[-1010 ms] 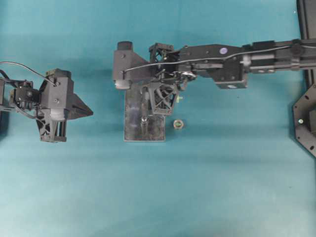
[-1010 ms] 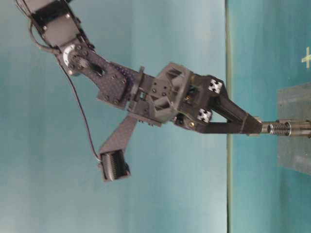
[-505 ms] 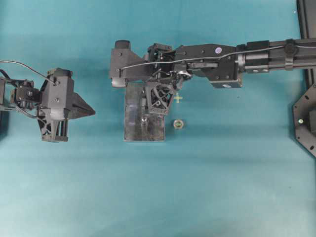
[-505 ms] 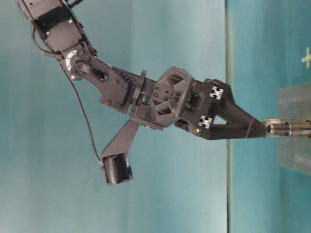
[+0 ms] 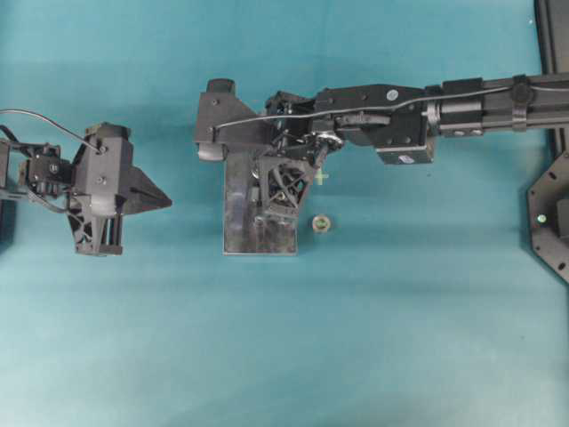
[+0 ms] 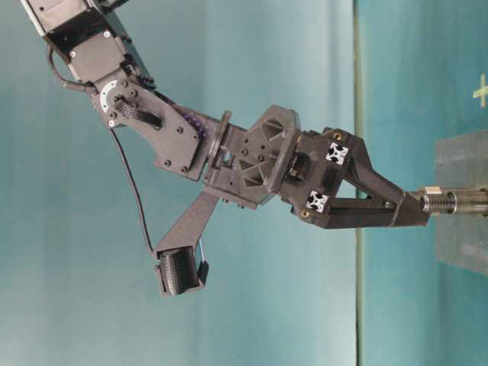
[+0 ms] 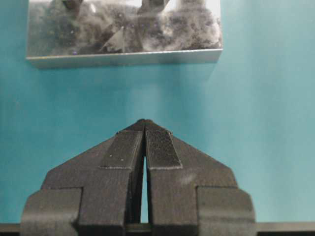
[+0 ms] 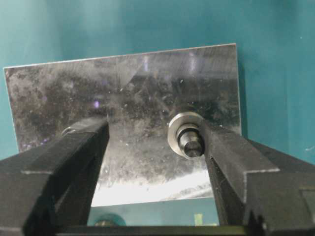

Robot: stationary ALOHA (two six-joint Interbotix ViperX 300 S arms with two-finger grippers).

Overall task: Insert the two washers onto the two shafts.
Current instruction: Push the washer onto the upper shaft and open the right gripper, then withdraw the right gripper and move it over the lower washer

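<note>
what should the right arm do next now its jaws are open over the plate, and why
Probably close the right gripper again at the shaft. The washer sits ringed around the shaft above the metal plate, and the jaws are open, one close beside it.

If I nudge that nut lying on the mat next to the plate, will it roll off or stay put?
The nut lies flat on the mat, hole up, so it would probably slide rather than roll. It looks like small metal, likely light but hard and slippery for the pads. Tipped onto its edge, it might roll.
</note>
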